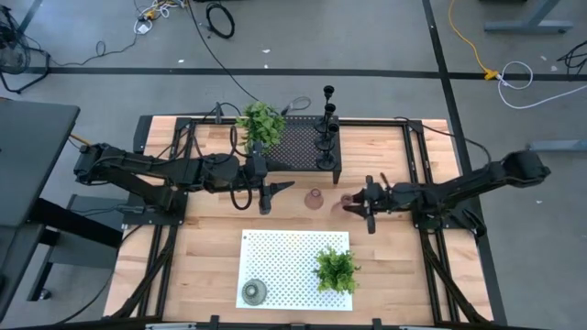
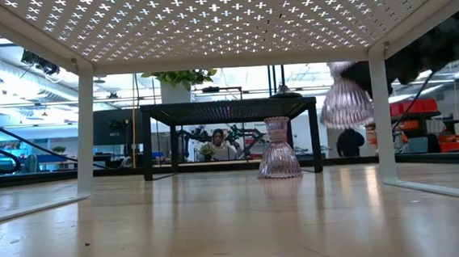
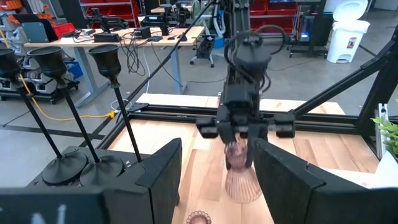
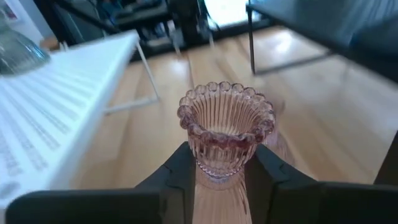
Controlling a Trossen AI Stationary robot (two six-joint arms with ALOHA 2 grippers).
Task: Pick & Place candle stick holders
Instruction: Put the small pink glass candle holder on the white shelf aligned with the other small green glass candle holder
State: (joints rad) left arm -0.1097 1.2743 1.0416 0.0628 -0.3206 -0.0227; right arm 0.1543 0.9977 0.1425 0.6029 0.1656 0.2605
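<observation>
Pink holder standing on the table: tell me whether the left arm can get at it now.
Probably yes. The left gripper is open, well above the standing pink holder, with nothing between them. The right gripper holds the other pink holder further off.

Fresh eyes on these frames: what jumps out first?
The right gripper is clamped on a ribbed pink glass holder, lifted off the table, right of centre. A second pink holder stands on the wood beside it, in front of the black mesh rack, where slim black candlesticks line the right end. The left gripper hovers open near that rack.
</observation>
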